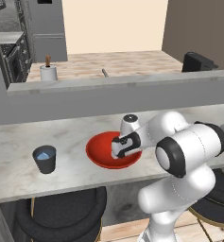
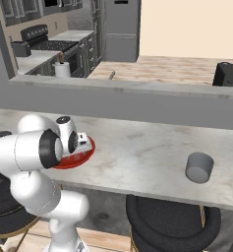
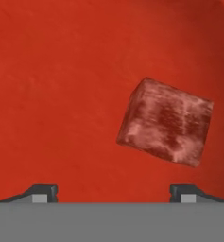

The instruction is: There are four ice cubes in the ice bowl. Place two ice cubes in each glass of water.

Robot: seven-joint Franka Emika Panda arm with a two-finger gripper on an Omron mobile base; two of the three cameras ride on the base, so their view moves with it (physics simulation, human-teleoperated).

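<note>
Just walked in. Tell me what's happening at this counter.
The robot arm has its gripper lowered into the red bowl, jaws open, with one ice cube just ahead of the fingertips, not yet grasped. The dark glass and the lighter grey glass stand on the counter to either side.

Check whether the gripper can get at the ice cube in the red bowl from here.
Probably yes: the gripper is open, inside the ice bowl, with the ice cube just ahead, slightly off-centre, nothing between.
</note>
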